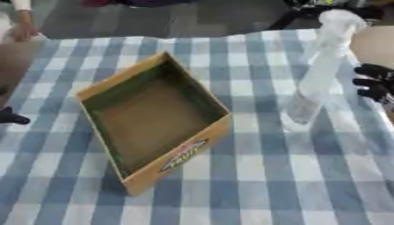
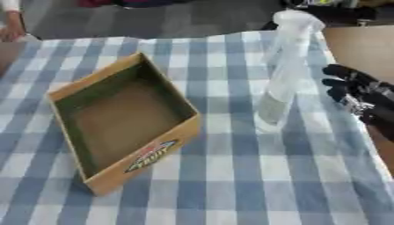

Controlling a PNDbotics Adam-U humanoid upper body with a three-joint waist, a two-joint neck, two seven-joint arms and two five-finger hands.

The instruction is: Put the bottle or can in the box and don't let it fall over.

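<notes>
A tall clear plastic bottle (image 1: 321, 66) with a white cap stands upright on the blue-and-white checked tablecloth, right of centre. An open yellow cardboard box (image 1: 154, 118), empty inside, lies left of the bottle with a corner pointing toward me. My right hand (image 2: 355, 90) comes in from the right edge, black fingers extended toward the bottle and a short gap away from it, holding nothing. A small dark piece of my left hand (image 1: 11, 117) shows at the left edge, and its fingers cannot be made out.
The checked table (image 1: 269, 184) stretches wide in front of the box. A brown surface (image 2: 362, 44) lies past the table's right edge. Dark floor lies beyond the far edge.
</notes>
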